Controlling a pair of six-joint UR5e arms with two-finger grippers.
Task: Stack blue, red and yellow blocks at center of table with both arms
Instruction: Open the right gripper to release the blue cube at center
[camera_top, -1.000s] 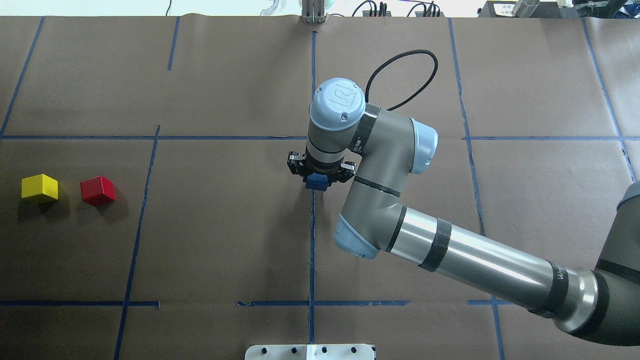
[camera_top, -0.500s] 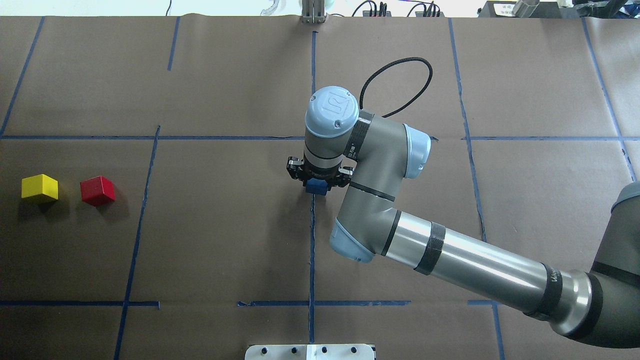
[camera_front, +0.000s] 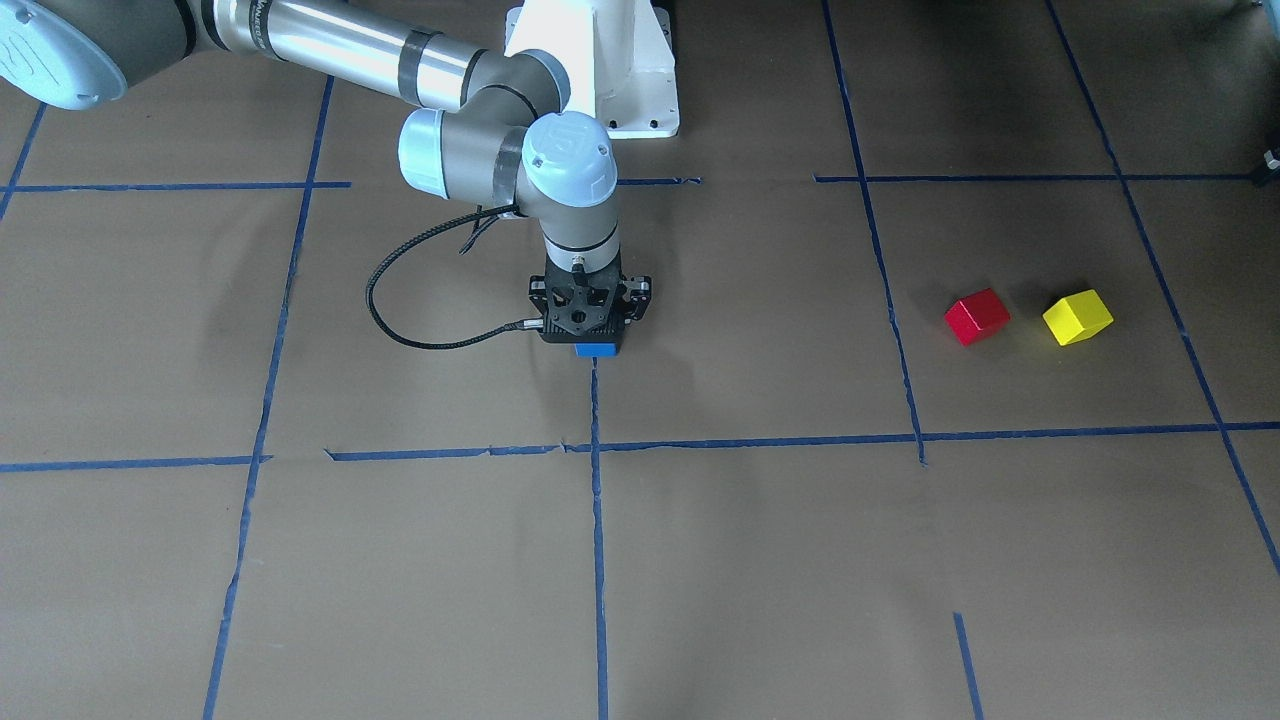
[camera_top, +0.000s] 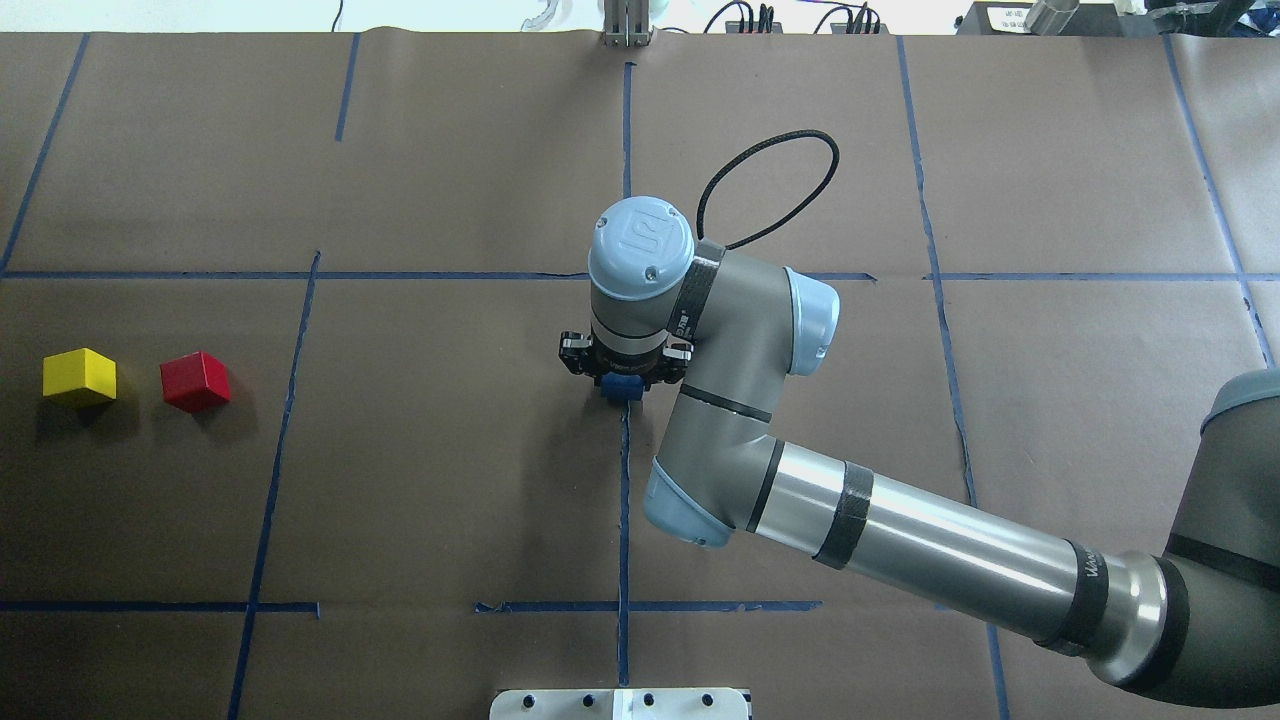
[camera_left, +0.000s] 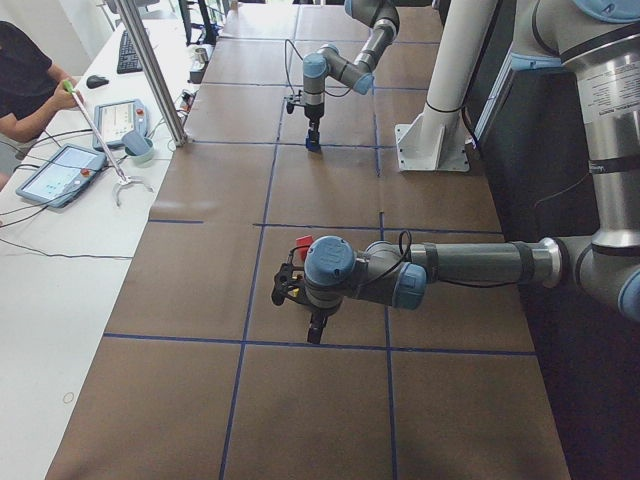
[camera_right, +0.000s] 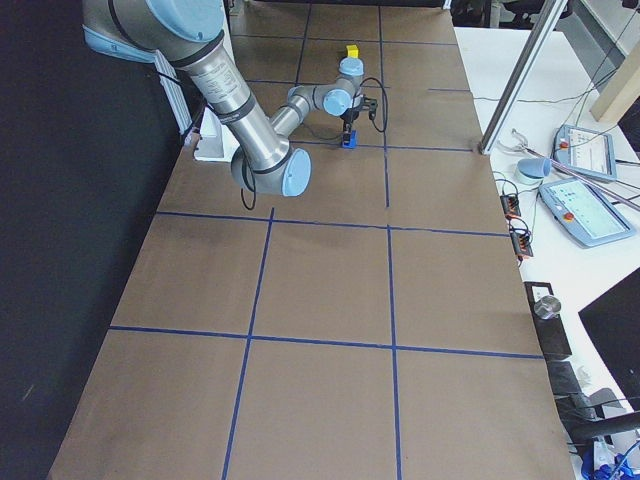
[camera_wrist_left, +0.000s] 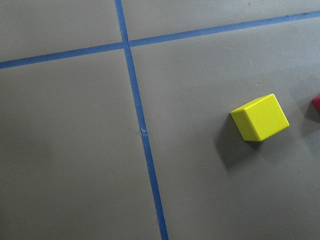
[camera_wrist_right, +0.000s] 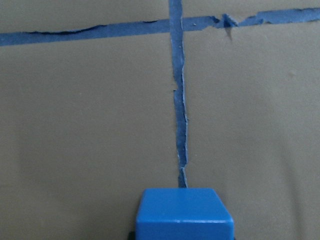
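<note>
The black right gripper (camera_top: 622, 372) pinches the small blue cube (camera_top: 621, 389) at the centre of the brown-papered table (camera_top: 450, 470), apparently setting the base. Next it should open and rise straight (left gripper (camera_left: 315, 332): fingers' state cannot be told).

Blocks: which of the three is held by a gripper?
The blue block, held in the jaws of the right gripper; the red block and yellow block lie free, side by side.

Your white bench (camera_left: 60, 330) carries 2 touchscreen pendants (camera_left: 50, 172), a keyboard (camera_left: 130, 50) and a mouse (camera_left: 97, 81) under bright, even light, a slanted silver post (camera_left: 160, 75) rises at its edge, and a black panel (camera_right: 50, 250) closes the opposite side.
</note>
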